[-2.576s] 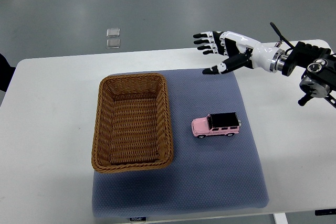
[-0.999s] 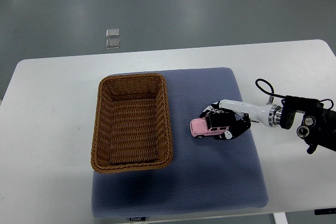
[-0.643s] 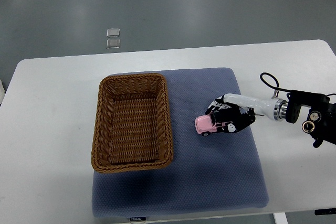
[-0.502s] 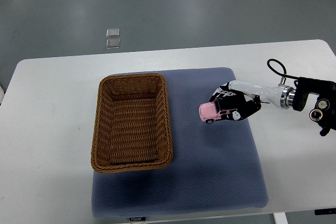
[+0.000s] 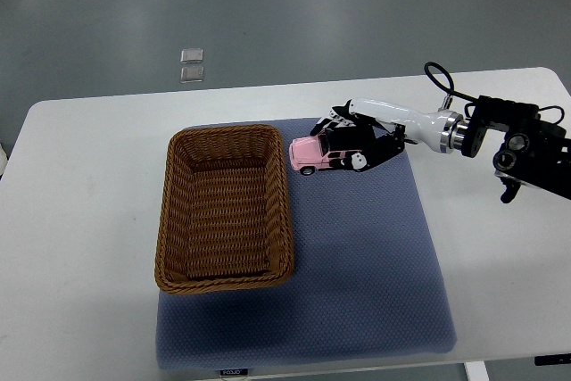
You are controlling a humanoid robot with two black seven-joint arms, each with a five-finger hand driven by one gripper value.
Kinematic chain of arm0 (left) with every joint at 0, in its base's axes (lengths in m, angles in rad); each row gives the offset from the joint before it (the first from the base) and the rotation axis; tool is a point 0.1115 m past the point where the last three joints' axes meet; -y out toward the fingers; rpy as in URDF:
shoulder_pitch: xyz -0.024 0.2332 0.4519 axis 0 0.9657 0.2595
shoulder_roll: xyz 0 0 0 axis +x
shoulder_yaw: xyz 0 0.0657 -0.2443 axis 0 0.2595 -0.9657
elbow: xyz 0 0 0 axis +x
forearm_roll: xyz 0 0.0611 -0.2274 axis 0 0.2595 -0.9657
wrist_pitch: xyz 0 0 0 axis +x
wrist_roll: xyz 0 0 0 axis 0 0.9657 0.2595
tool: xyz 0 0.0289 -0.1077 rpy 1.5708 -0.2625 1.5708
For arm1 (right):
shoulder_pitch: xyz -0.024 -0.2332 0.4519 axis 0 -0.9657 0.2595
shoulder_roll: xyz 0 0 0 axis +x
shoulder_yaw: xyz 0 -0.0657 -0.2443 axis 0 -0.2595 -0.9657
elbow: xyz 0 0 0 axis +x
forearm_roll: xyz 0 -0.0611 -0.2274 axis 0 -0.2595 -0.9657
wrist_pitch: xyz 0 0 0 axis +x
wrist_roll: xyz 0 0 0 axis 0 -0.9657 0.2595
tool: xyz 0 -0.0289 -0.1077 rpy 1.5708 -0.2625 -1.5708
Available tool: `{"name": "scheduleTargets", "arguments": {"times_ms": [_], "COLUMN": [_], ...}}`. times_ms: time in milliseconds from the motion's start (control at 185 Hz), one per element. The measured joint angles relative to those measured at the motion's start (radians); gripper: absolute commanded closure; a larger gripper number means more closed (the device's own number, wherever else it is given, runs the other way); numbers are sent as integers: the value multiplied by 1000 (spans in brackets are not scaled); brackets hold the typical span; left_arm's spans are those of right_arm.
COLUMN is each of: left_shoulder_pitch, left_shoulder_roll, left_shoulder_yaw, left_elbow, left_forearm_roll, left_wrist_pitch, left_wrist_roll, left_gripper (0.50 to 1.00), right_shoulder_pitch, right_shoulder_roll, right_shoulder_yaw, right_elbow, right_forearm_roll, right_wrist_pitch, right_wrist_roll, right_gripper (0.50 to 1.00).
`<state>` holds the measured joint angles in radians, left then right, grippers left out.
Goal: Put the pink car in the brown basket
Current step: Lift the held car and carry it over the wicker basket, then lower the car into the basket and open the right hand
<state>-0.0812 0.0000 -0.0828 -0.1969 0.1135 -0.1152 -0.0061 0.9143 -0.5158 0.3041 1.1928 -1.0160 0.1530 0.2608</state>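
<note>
The car is clasped by the right robot hand just beside the basket — released early, the rim could be struck.

You can't see the pink car's rear half, wrapped by the right hand, whose arm leaves frame right.

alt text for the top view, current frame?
The robot's right hand grips a small pink toy car, holding it just right of the empty brown woven wicker basket. The basket sits on a blue-grey padded mat on a white table.
</note>
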Motion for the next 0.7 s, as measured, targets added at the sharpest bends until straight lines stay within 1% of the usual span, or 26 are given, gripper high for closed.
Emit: {"name": "scheduleTargets", "arguments": {"times_ms": [113,351,702], "left_shoulder_pitch": [0,0,0], "left_shoulder_roll": [0,0,0], "left_shoulder_yaw": [0,0,1], "left_elbow": [-1,-1,-4], "left_forearm_roll": [0,0,0], "left_wrist_pitch": [-1,-1,-6], "left_wrist_roll": [0,0,0], "left_gripper": [500,500,500], "right_shoulder_pitch": [24,82,104], "right_shoulder_roll": [96,252,393], "right_shoulder_yaw": [-19,-88,-127], "right_elbow": [-79,-212,-311], "right_forearm_roll": [1,0,-1], "right_wrist_pitch": [-5,-30,-37], "right_wrist_roll": [0,0,-1], "right_gripper": [1000,1000,1000]}}
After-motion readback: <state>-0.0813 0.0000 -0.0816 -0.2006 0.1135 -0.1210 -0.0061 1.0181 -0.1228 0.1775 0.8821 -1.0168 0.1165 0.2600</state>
